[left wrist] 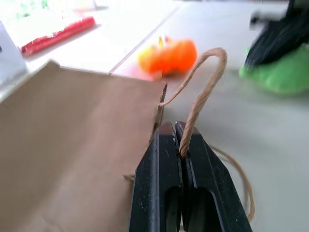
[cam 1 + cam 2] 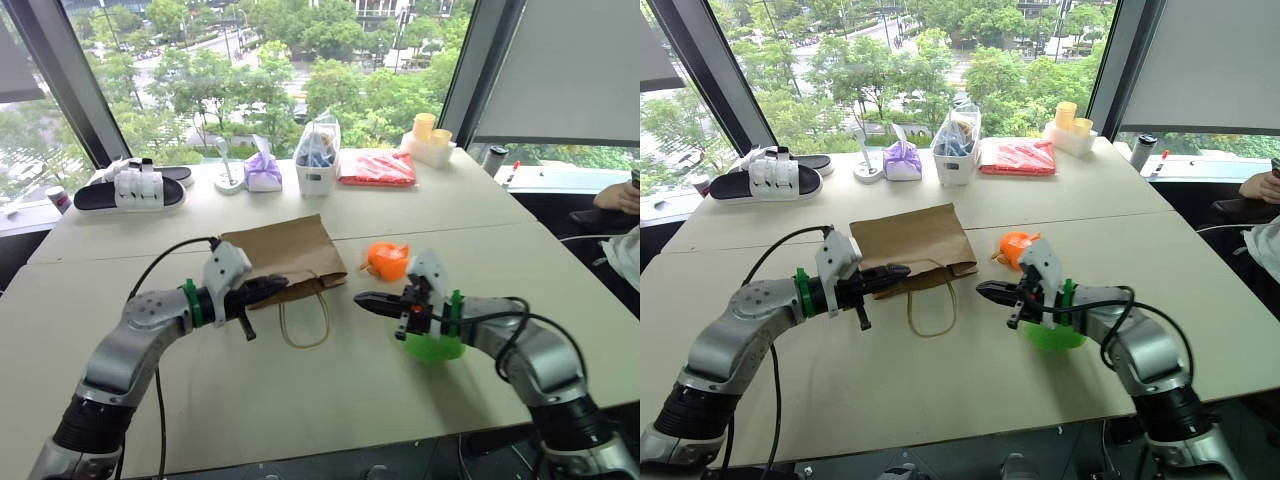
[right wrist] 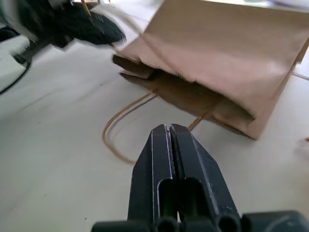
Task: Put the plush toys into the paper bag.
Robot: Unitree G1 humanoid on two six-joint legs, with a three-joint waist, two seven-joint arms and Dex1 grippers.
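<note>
Left gripper pinches the brown kraft paper bag's twisted loop handle; right gripper, clenched empty, faces its mouth; lift gently, lest it tear.

Far edge of beige table, left to right: pair of black-and-white slide sandals, one behind the other; small white stand with upright handle; purple tied pouch just beside it; white tub holding a clear plastic bag; flat red packet; white tray with two yellow cups. Dark cylinder at window sill. A person's hand at right frame edge.
</note>
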